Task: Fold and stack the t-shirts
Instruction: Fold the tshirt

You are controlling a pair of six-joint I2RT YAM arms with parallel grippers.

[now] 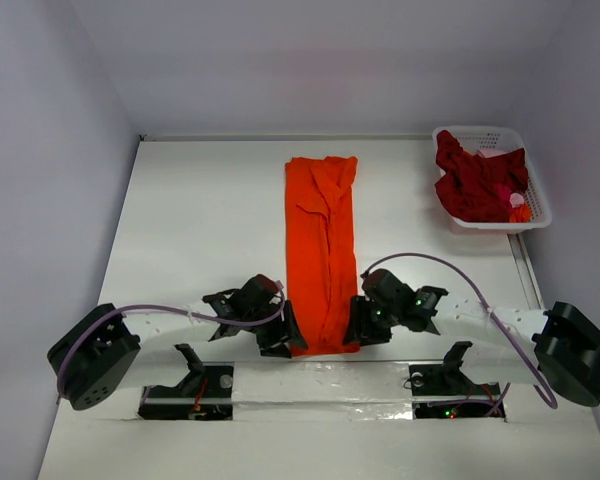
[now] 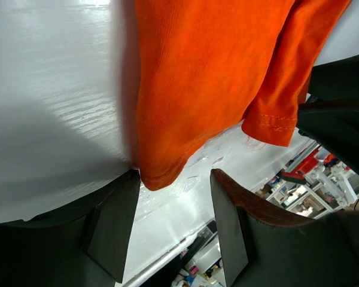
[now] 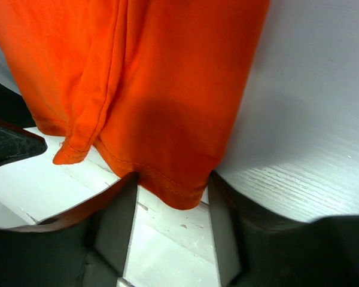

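The orange t-shirt lies folded into a long narrow strip down the middle of the table, its hem near the front edge. My left gripper is open at the hem's left corner. My right gripper is open at the hem's right corner; the corner lies between its fingers. Neither gripper has closed on the cloth. The dark crimson t-shirts are heaped in the white basket at the back right.
The white lattice basket stands at the table's right rear edge, with a bit of pink and orange cloth inside. Grey walls enclose the table on three sides. The arm bases sit at the near edge.
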